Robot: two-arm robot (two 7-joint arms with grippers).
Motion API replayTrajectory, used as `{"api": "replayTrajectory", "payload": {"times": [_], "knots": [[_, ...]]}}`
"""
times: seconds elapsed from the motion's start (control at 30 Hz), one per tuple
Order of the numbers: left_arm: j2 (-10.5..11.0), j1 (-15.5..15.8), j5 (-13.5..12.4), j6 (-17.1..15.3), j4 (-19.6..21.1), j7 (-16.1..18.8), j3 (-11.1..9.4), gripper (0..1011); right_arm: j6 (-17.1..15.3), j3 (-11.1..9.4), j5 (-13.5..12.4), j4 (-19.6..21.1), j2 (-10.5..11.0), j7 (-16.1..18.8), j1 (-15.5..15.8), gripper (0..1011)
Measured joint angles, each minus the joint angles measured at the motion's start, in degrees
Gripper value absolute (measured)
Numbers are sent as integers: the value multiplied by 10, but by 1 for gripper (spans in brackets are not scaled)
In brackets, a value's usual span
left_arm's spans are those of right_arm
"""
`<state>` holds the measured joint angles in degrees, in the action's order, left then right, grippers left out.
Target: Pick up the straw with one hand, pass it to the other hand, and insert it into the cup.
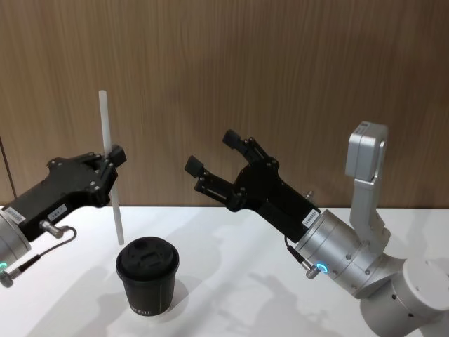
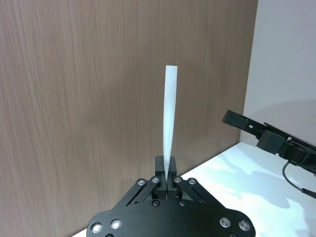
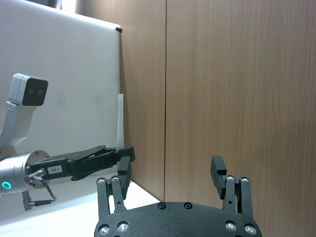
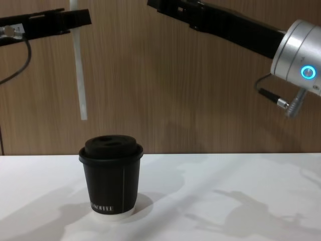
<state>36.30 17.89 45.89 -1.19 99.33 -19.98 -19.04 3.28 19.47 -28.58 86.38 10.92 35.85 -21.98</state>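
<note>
My left gripper is shut on the white straw and holds it upright above the table. The straw's lower end hangs a little above and to the left of the lid of the black cup, which stands on the white table. In the left wrist view the straw rises straight from the shut left gripper. My right gripper is open and empty, raised to the right of the straw and pointing toward it. The right wrist view shows the open right gripper, with the left gripper and the straw beyond it.
A wood-panelled wall stands close behind the table. The right arm reaches across the upper part of the chest view. White tabletop lies to the right of the cup.
</note>
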Motion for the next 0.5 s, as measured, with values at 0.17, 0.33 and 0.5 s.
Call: {"api": "replayTrajectory", "payload": {"times": [0.17,0.33,0.5], "knots": [[-8,3,-6,8,-13,-6,-2,2,0,0,0,0,0,0,0,1001],[-15,6,-11,14,-24,-12,-5,3,0,0,0,0,0,0,0,1001],[-22,10,-15,18,-34,-17,-7,3,0,0,0,0,0,0,0,1001]]}}
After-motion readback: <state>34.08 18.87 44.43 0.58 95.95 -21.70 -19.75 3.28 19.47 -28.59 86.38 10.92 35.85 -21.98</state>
